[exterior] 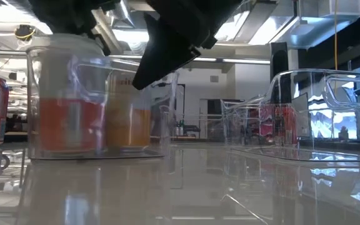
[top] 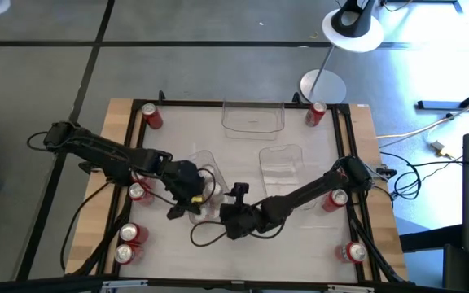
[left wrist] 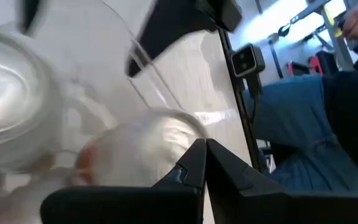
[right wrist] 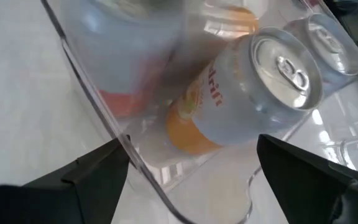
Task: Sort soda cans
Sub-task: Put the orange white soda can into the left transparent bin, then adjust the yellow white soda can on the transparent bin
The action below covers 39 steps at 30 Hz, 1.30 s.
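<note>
A clear plastic bin (top: pixel 204 160) stands left of the table's middle and holds pale cans with orange print (right wrist: pixel 241 87) (exterior: pixel 130 119). My left gripper (top: pixel 190 195) (left wrist: pixel 205 152) is shut and hangs over this bin, just above a pale can (left wrist: pixel 148 134). My right gripper (top: pixel 226 208) (right wrist: pixel 191 168) is open at the bin's near right corner (right wrist: pixel 135 168), one finger on each side of the rounded wall. Red cans stand upright around the table: far left (top: pixel 151 116), far right (top: pixel 316 112), left (top: pixel 139 193), near left (top: pixel 130 233), right (top: pixel 338 198), near right (top: pixel 352 252). My left gripper's shut fingers (left wrist: pixel 229 168) lie close over the pale can in the bin; whether they touch it I cannot tell. My right gripper's open fingers (right wrist: pixel 98 171) stand on either side of the bin's corner wall; whether one of them touches it I cannot tell.
Two more clear bins sit on the table, one at the far edge (top: pixel 253 119) and one right of the middle (top: pixel 281 160). A black frame (top: pixel 133 130) runs along the table's sides. A person in blue (left wrist: pixel 303 124) is off the table's near side.
</note>
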Each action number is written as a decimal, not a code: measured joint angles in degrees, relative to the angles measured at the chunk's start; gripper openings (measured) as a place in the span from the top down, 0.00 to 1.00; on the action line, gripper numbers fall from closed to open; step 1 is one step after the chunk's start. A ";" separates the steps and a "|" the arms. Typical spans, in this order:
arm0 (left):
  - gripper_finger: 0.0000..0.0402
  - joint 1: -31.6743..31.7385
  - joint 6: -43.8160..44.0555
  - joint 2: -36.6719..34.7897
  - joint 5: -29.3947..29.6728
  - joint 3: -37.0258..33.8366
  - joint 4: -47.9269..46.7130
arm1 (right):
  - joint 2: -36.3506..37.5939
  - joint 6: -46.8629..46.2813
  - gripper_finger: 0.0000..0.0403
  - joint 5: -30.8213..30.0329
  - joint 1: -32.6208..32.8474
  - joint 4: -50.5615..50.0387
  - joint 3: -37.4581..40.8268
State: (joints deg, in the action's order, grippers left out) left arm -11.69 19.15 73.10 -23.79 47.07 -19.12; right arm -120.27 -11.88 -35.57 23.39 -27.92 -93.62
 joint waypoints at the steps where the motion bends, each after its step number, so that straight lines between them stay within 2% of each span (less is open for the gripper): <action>1: 1.00 -0.53 -0.01 0.02 0.05 0.00 0.04 | 0.00 -0.28 0.14 -0.14 -0.07 0.25 0.00; 6: 1.00 -1.18 0.06 -0.79 0.58 0.92 -0.59 | -0.02 -1.32 0.14 0.16 -0.71 0.71 0.00; 10: 1.00 -0.58 -1.45 -3.26 3.01 3.70 -6.66 | -0.02 -1.31 0.14 0.18 -0.71 0.73 0.00; 15: 1.00 -0.42 -2.67 -8.72 14.57 6.74 -16.85 | -0.02 -1.33 0.14 0.22 -0.71 0.79 0.00; 19: 1.00 1.01 0.00 -12.84 22.58 6.84 -21.71 | -0.02 -1.33 0.14 0.22 -0.71 0.88 0.00; 24: 1.00 3.26 4.25 -13.79 30.37 6.84 -29.19 | -0.02 -1.52 0.14 0.33 -0.69 0.96 0.00; 30: 1.00 4.69 4.55 -9.45 30.36 6.82 -31.55 | -0.02 -2.03 0.14 0.48 -0.69 1.00 0.00; 34: 1.00 3.75 3.53 -5.71 27.36 6.82 -31.25 | -0.02 -2.03 0.14 0.48 -0.69 0.98 0.00; 39: 0.98 1.78 5.71 -1.49 26.81 6.82 -31.28 | -0.02 -2.02 0.14 0.47 -0.69 0.96 0.00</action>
State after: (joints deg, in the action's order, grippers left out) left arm -9.91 24.86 71.61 3.02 53.89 -50.40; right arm -120.29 -13.90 -35.11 22.70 -26.96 -93.62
